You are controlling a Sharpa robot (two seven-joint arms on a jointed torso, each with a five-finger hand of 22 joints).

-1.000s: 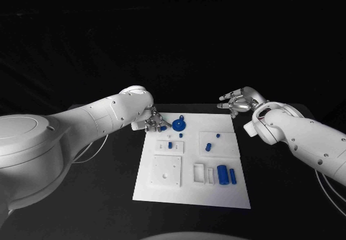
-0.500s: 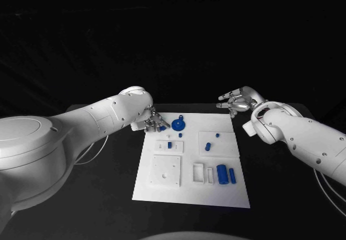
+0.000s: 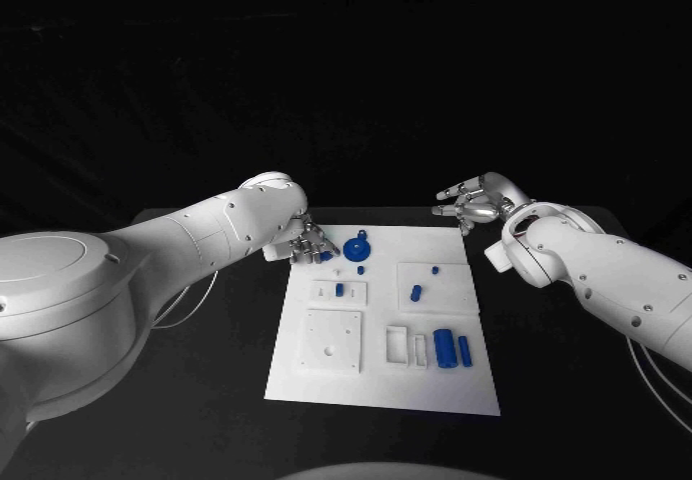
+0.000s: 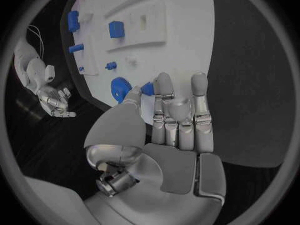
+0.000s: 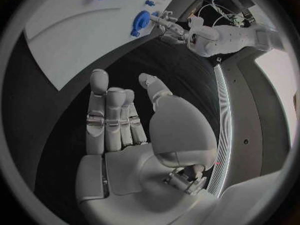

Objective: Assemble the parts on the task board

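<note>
Two white arms reach over a black desk [image 3: 216, 400] in a dark room. On it lies the white task board [image 3: 387, 385], carrying small blue parts: a round gear-like piece [image 3: 358, 244] near its far left corner, and a blue block [image 3: 446, 348] nearer the robot. The left robot hand [image 3: 306, 245] hovers at that far left corner, fingers curled, its fingertips [image 4: 164, 82] just beside the gear, gripping nothing. The right robot hand [image 3: 475, 204] hangs beyond the far right corner, fingers apart and empty.
</note>
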